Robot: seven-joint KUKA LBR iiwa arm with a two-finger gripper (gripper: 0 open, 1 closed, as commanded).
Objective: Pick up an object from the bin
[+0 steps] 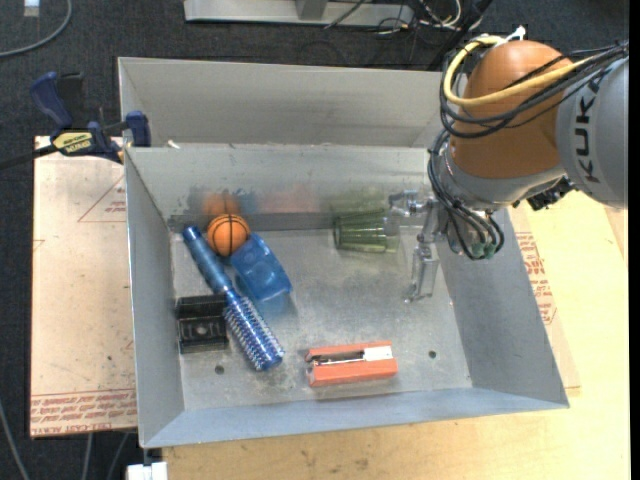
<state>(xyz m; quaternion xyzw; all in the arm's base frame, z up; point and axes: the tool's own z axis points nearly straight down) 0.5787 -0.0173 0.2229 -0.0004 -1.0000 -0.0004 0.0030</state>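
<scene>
My gripper (414, 290) hangs in the right half of the bin, its tip just above the floor with nothing under it. The closest thing is a green see-through cup (362, 234), lying on its side by the back wall, a little to the gripper's left. An orange stapler (351, 364) lies flat near the front wall, below and left of the gripper.
On the left side lie a small orange ball (228, 234), a blue block (262, 274), a blue hairbrush (235, 303) set diagonally, and a black box-like piece (201, 324). The arm's orange dome and cables overhang the bin's right rear corner.
</scene>
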